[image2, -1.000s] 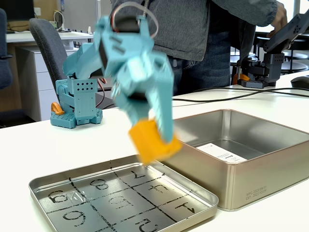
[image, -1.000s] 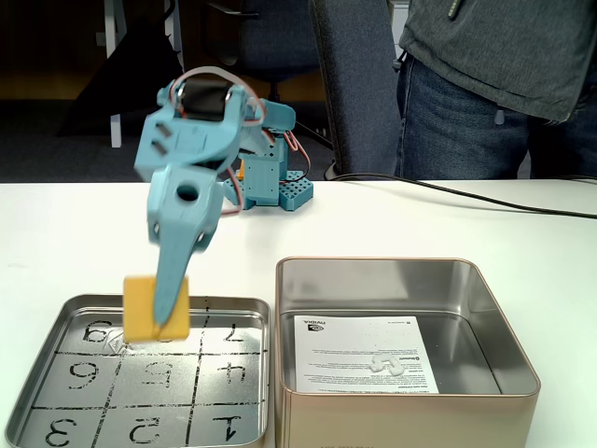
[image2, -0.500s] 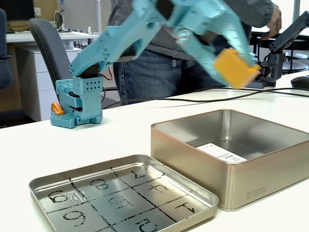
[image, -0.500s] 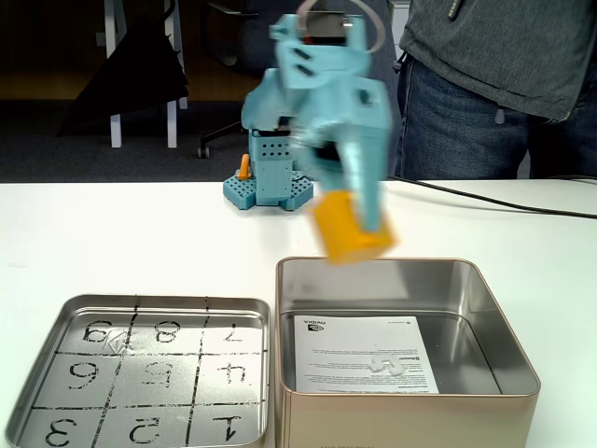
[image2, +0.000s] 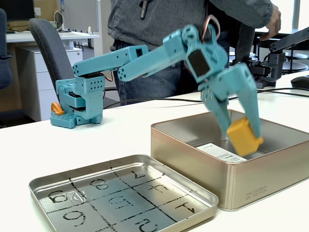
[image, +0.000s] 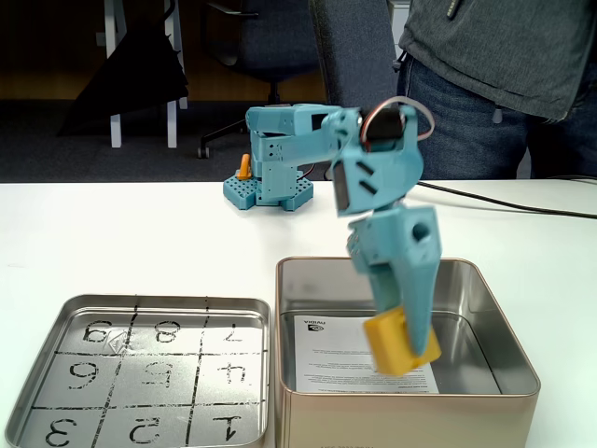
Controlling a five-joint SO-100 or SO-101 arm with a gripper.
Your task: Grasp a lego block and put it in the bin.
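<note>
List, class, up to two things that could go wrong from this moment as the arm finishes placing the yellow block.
1. The gripper holds the lego block tilted and above the floor of the bin, so on release it may tumble or bounce instead of settling flat.
2. In both fixed views the fingers reach down inside the bin walls. Lowering further, or swinging sideways before lifting, could knock the rim and shift the bin toward the numbered tray beside it.

A white table (image: 112, 233) fills the lower frame. Behind it, a dark office chair (image2: 50, 53) stands at upper left beside a white desk (image2: 29, 38). A person in jeans (image: 485, 103) stands at upper right.
</note>
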